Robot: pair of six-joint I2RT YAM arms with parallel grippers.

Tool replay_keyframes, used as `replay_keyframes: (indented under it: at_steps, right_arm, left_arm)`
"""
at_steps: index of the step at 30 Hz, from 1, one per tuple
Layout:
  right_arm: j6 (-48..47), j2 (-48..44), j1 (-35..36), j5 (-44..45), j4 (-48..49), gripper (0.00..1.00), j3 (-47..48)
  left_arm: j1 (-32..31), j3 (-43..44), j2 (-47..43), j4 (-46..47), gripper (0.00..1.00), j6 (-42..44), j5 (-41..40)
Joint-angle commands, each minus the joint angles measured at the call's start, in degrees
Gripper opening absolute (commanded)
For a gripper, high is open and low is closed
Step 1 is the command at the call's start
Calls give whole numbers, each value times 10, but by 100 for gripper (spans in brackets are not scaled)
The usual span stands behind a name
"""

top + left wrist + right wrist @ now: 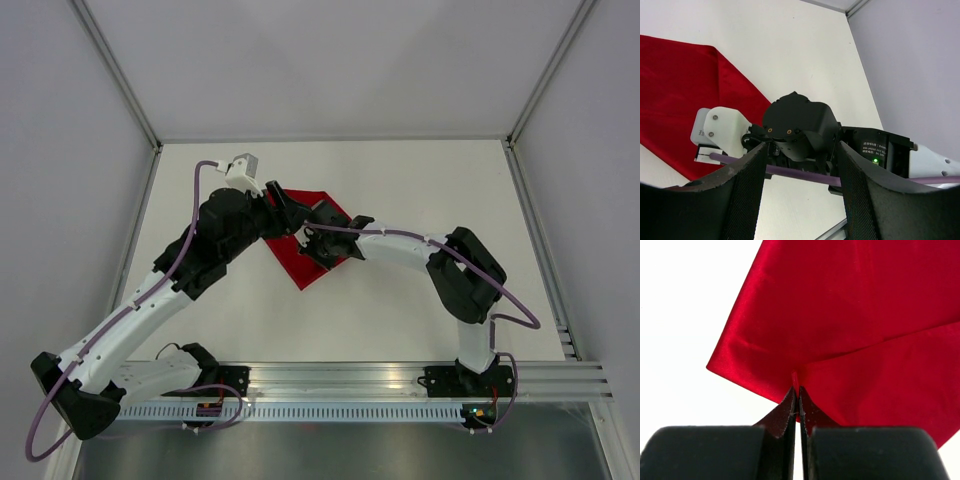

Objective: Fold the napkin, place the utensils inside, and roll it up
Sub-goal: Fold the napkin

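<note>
Right wrist view: the right gripper [799,405] had its jaws pressed together on a small pinch of the napkin [850,315] at its edge, probably to carry that corner over for a fold. Just beyond the jaws, one red layer lay over another. The left gripper [801,150] stood partly open and empty, with the cloth ahead and to its left. No utensils were visible.

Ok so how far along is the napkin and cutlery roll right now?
Early. Done: one layer of the red napkin already lies over another, so a fold looks started. In hand: the right pincer is shut on a pinch of cloth at the napkin's edge; the left pincer hangs open, holding nothing. Left: finishing the fold, placing utensils, none of which are in view, and rolling.
</note>
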Motion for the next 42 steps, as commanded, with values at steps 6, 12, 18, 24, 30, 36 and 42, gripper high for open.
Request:
replay_keyframes:
  at_steps: [6,12,18,24,30,36,42]
  right_arm:
    - [0,34,39,9,-10,11,23]
    - [5,40,51,2,-14,27,34]
    - [14,41,53,-5,-25,34,69]
    - [28,53,53,-51,-45,50,109]
    - [51,67,51,-74,-58,50,131]
    - [76,36,8,-54,-38,49,120]
    - [78,11,-77,-70,-45,49,120]
  left_arm:
    - [3,-2,-1,1,64,-13,-6]
    - [4,1,1,-3,64,-6,-3]
    - [3,4,7,-3,64,-3,-2]
    - [4,14,11,-3,66,0,-4]
    - [5,41,13,-8,66,3,-1]
    - [11,13,-31,-14,64,-27,-74]
    - [88,-30,-20,-27,56,-66,-73]
